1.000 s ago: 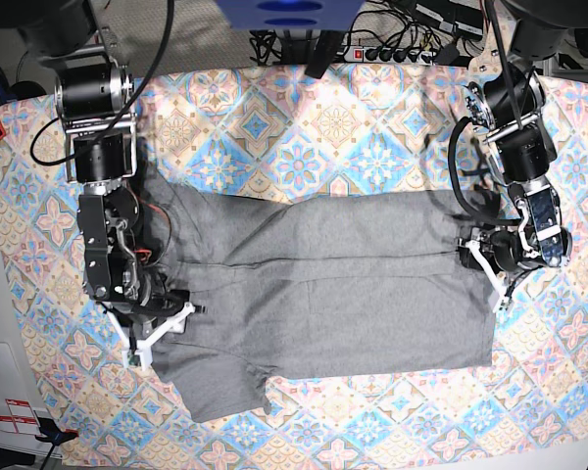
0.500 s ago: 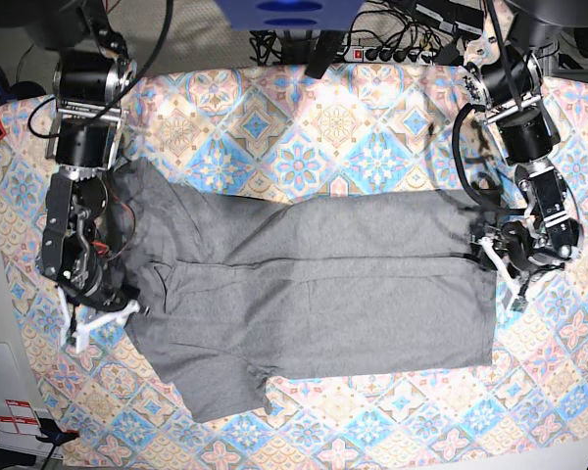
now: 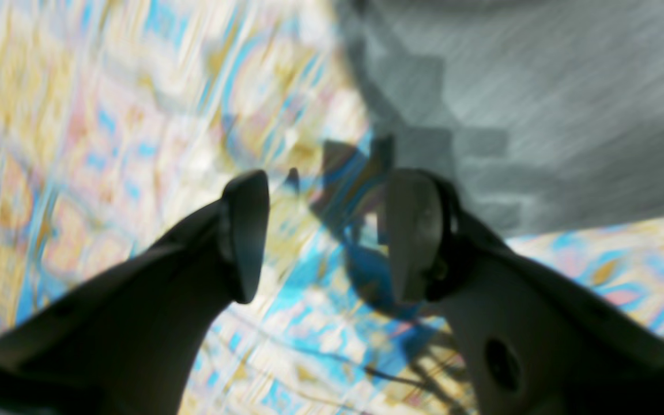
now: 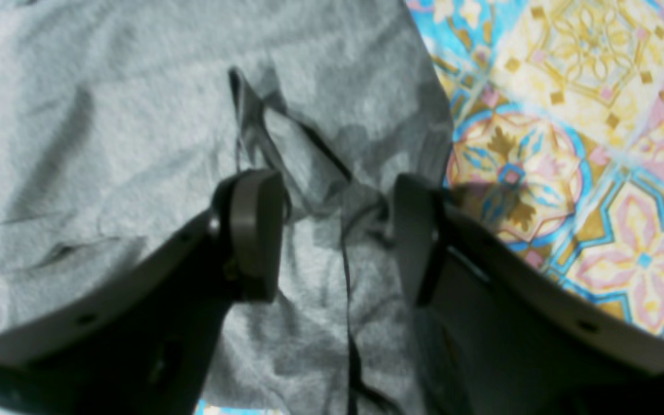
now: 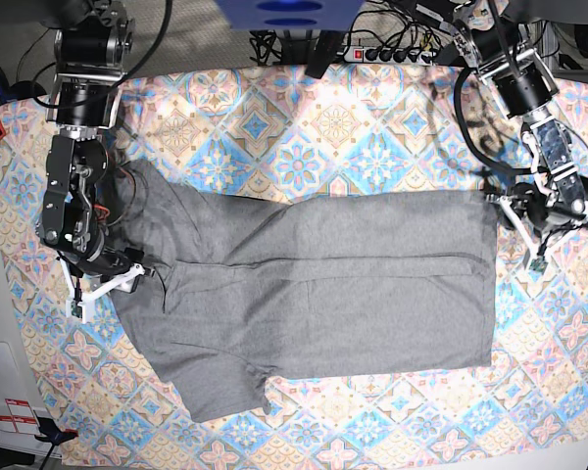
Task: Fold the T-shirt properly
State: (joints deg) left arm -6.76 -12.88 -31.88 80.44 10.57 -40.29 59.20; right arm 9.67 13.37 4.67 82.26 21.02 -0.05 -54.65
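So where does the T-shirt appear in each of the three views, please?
Base: the T-shirt lies flat across the middle, between the two arms.
Left wrist: its edge fills the upper right, blurred, beyond the open left gripper.
Right wrist: it covers the left and centre, under the open right gripper.
Shared landmark: the tablecloth, also at and.

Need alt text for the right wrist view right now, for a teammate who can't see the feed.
The open right gripper hangs over the rumpled edge of the grey T-shirt, holding nothing. The shirt fills the left and centre of the view, and the colourful tile-patterned tablecloth shows on the right.
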